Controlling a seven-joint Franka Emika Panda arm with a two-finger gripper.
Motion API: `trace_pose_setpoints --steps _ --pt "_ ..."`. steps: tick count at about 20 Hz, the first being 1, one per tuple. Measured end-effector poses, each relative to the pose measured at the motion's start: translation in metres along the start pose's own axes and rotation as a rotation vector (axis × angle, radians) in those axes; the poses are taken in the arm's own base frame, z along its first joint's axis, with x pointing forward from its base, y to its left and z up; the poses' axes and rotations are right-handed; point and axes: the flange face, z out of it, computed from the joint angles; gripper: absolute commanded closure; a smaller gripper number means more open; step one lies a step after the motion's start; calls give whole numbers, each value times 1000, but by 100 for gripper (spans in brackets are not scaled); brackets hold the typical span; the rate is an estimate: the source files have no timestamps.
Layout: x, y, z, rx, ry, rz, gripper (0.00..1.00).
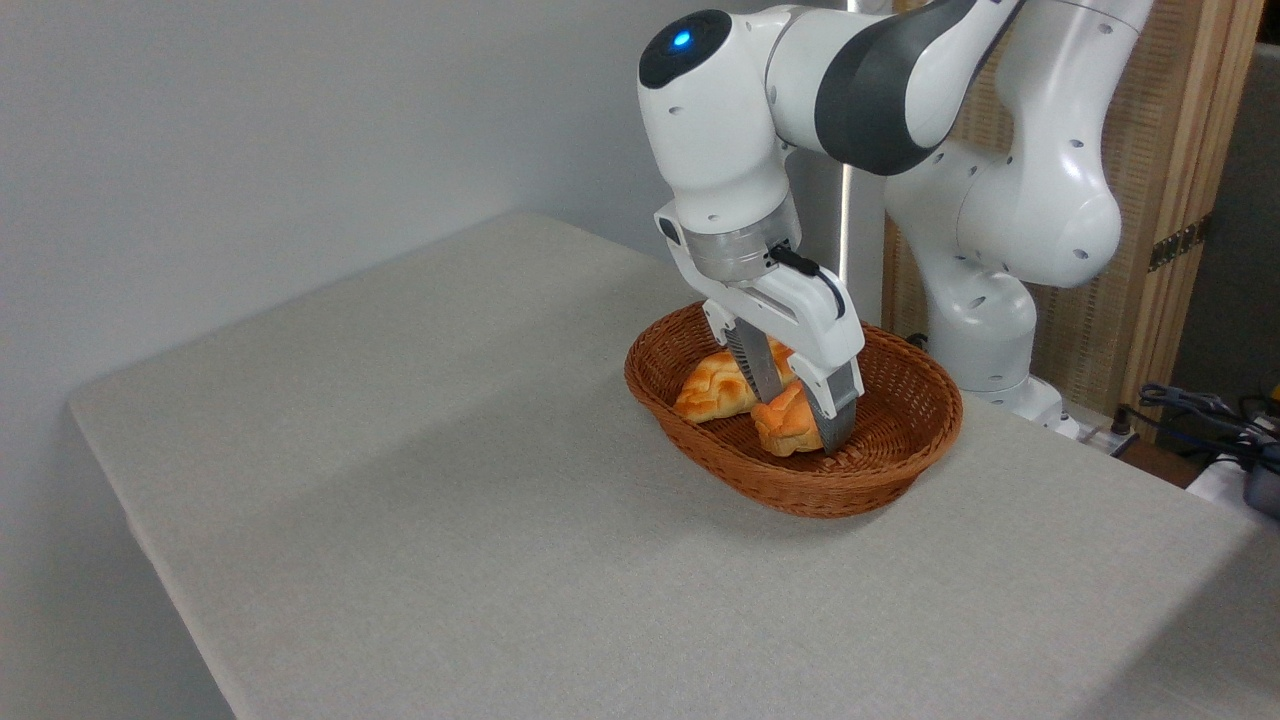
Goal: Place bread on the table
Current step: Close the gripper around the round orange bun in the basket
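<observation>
Camera view, bread position: the small round knotted orange-golden bun (785, 423) is lying inside the brown oval wicker basket (890, 478), just right of the longer paler braided loaf (714, 390).
Camera view, key relation: the bun is sitting directly between the 2 grey fingers (835, 412) of the white two-finger gripper (800, 402), which is reaching down into the basket.
Camera view, fingers: fully open, flanking the bun; whether they are pressing it, I cannot tell.
Camera view, destination: the light-grey cloth-covered table (450, 480) is lying open to the left of the basket.
Step, by my judgement: grasping; lifting not yet done.
</observation>
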Motion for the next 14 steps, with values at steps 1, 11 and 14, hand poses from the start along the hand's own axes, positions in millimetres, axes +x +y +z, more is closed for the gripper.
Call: trace_pose_setpoints --steps 1,11,14 --pt "1 0 0 5 -5 5 65" --pt "2 1 0 12 -14 14 68" --pt "2 1 1 11 -15 15 68"
